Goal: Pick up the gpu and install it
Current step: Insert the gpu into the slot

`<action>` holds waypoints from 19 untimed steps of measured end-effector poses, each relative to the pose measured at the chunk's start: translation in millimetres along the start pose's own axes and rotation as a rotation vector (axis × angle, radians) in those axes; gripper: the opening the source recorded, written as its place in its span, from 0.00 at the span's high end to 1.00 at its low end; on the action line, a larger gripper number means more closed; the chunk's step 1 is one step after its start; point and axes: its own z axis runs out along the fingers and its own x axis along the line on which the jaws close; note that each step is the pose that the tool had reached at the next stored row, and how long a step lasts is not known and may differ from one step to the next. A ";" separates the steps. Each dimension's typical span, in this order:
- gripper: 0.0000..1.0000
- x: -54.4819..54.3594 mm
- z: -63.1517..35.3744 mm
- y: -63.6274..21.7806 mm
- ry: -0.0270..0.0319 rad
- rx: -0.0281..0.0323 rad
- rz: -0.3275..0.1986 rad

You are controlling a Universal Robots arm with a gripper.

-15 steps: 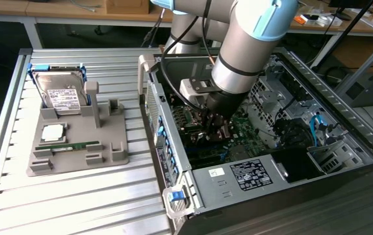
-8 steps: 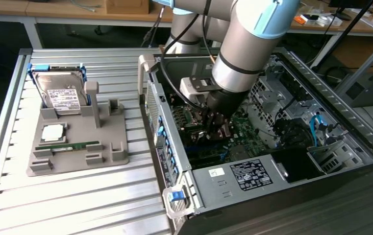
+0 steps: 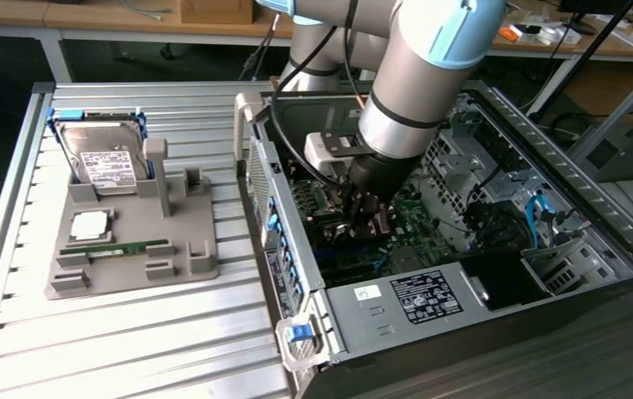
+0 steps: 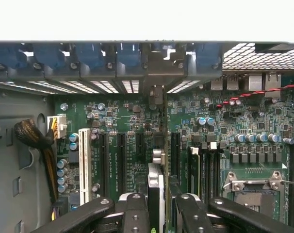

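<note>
I have the thin green-and-dark gpu card [image 4: 155,194] edge-on between my 2 black fingers [image 4: 133,213], which are clenched on it, its silver bracket toward the case's rear wall. It hangs just above the motherboard's black expansion slots [image 4: 122,158]. I judge I must keep it upright and lined up over 1 slot, then press evenly.

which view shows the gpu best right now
The wrist view. There the gpu is seen edge-on between the gripper fingers, standing over the motherboard slots. In the exterior view the arm reaches into the computer case and the gripper hides most of the card.
</note>
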 end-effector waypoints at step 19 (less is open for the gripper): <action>0.73 0.0 2.1 0.9 0.0013 0.0001 0.007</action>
